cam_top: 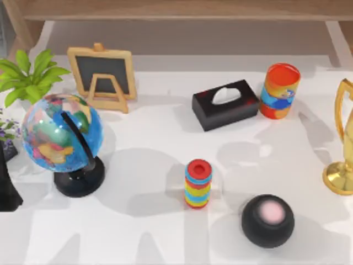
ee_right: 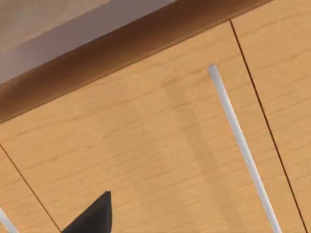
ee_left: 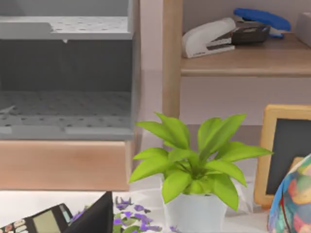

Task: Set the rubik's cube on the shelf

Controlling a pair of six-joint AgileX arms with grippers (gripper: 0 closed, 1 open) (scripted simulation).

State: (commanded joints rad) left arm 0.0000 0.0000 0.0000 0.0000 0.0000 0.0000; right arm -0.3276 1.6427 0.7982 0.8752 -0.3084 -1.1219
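Nearest me on the worktop sits a black speaker (cam_top: 267, 220) with a pink top, close to the front edge and right of the middle. Just beside it to the left a striped stack (cam_top: 198, 184) stands upright. Behind these, a black tissue box (cam_top: 225, 104) lies next to a bright can (cam_top: 280, 90), and a gold trophy (cam_top: 343, 149) stands at the right edge. Toward the left edge a globe (cam_top: 62, 141) stands on its black base, with a chalkboard easel (cam_top: 103, 77) behind it and a green plant (cam_top: 28, 74) in the far left corner. The shelf (cam_top: 176, 10) runs along the far edge of the worktop; on the left wrist view its board (ee_left: 243, 60) carries a white stapler (ee_left: 209, 36) and a blue one (ee_left: 262, 19). My left arm (cam_top: 8, 176) is at the left edge beside the globe, and the left gripper (ee_left: 95, 216) faces the plant; apart or together, I cannot tell. The right gripper (ee_right: 92, 218) is up against a wooden panel (ee_right: 146, 145) with a white bar (ee_right: 238, 136), and I cannot tell its state either. Where the cube is I cannot tell.
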